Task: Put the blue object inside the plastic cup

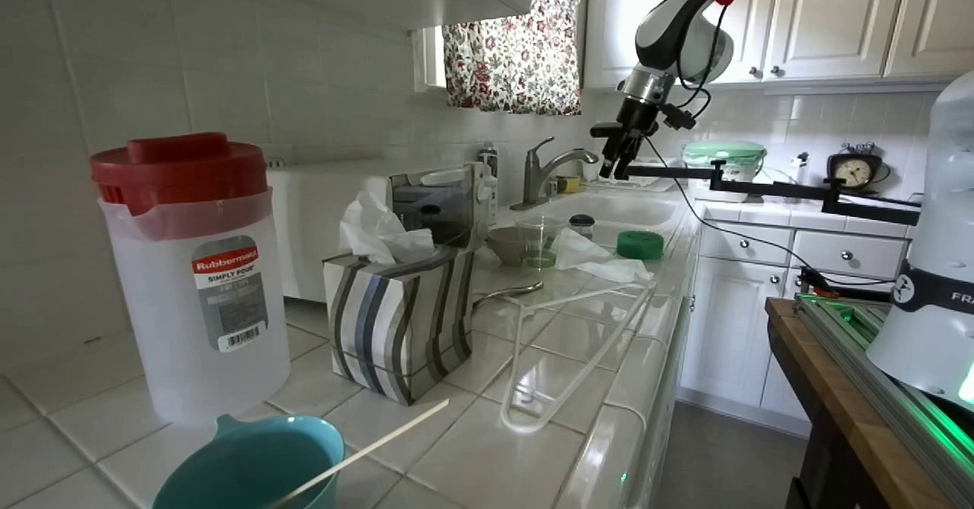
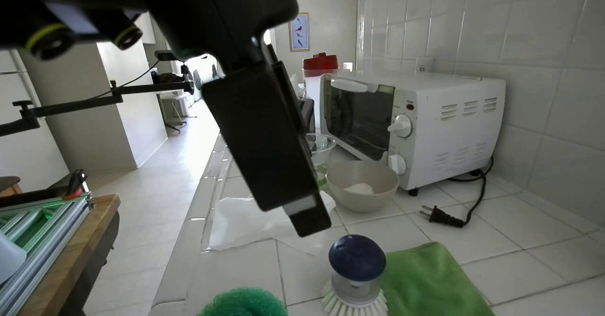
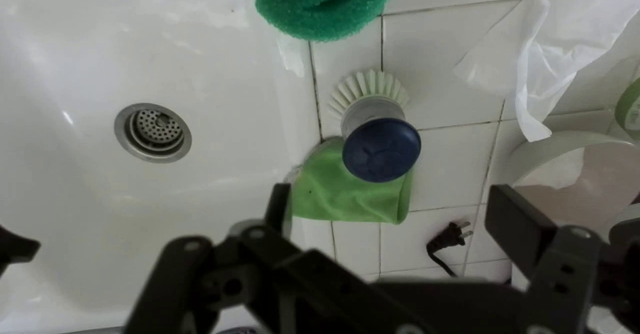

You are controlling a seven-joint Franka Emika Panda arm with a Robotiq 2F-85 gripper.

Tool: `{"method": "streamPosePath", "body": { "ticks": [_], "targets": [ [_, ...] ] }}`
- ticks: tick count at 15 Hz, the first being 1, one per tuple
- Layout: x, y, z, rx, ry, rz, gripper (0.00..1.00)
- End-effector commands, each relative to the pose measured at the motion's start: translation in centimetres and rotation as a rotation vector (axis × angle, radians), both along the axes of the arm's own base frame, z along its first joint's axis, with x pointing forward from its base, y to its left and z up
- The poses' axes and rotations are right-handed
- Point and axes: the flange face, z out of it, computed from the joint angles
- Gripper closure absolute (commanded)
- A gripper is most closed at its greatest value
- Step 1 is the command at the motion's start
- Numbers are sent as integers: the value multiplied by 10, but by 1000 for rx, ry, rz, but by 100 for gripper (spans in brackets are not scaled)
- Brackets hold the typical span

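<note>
The blue object is a dish brush with a round dark blue knob [image 3: 381, 150] and pale bristles. It stands upright on the tiled counter beside the sink; it also shows in the exterior views [image 2: 357, 258] [image 1: 582, 222]. The plastic cup [image 1: 540, 240] is a small clear tumbler standing upright on the counter; it is partly behind my finger in an exterior view [image 2: 321, 147]. Only its greenish base edge shows at the right of the wrist view [image 3: 631, 108]. My gripper [image 3: 393, 195] is open and empty, above the counter and apart from the brush [image 1: 615, 168].
A beige bowl [image 2: 363, 183] stands beside the cup. A green cloth [image 3: 350, 194] lies by the brush, with a green scrubber [image 3: 325, 12] on its other side. White tissue [image 3: 565, 44], a plug [image 3: 446, 236], a toaster oven [image 2: 444, 113], and the sink [image 3: 225, 99] are near.
</note>
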Motion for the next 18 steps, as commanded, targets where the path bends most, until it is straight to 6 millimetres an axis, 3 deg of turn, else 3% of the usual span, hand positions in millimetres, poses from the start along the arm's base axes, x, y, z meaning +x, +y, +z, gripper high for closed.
{"method": "streamPosePath", "body": {
  "ticks": [1, 8, 18],
  "targets": [
    [11, -12, -7, 12, -14, 29, 0],
    [11, -11, -12, 2, 17, 5, 0],
    [32, -33, -31, 10, 61, -21, 0]
  ]
}}
